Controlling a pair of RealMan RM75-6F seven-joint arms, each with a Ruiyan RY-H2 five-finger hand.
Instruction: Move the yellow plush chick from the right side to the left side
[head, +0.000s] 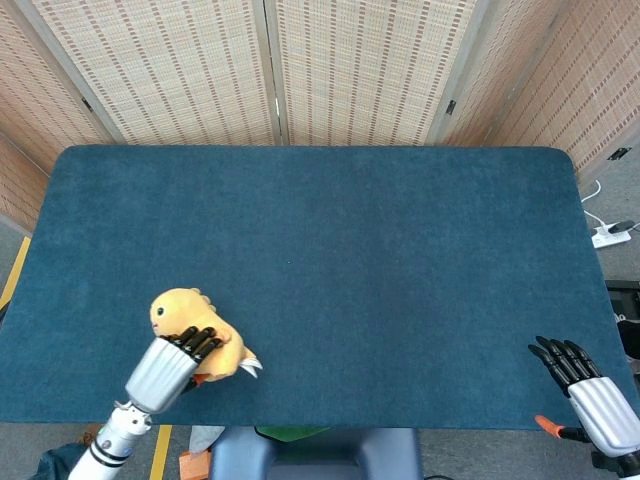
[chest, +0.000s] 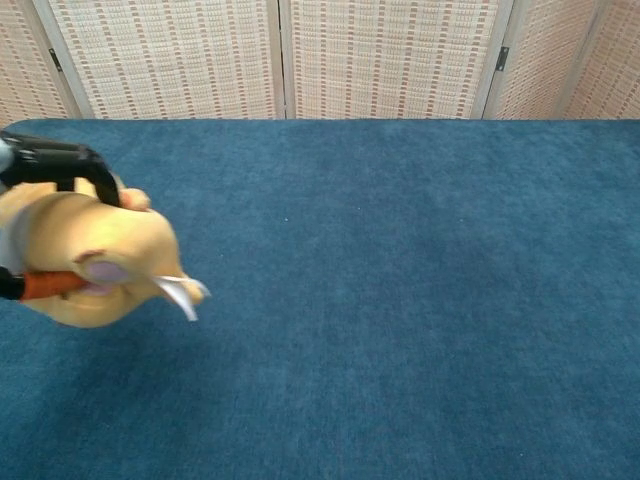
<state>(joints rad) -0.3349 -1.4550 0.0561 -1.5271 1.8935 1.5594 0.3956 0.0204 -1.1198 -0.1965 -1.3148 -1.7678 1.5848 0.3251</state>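
The yellow plush chick (head: 196, 330) is held in the left hand (head: 165, 367), fingers curled over its back, head pointing left past the little finger. A level carry is advised, then a low release onto the blue table (head: 380, 250). A white tag (chest: 178, 293) is seen; no writing can be read. The right hand (head: 585, 385) is empty, fingers extended.

Nothing readable here, honestly. The chick (chest: 90, 260) has a small white tag (chest: 180, 293), but any print on it is too blurry.
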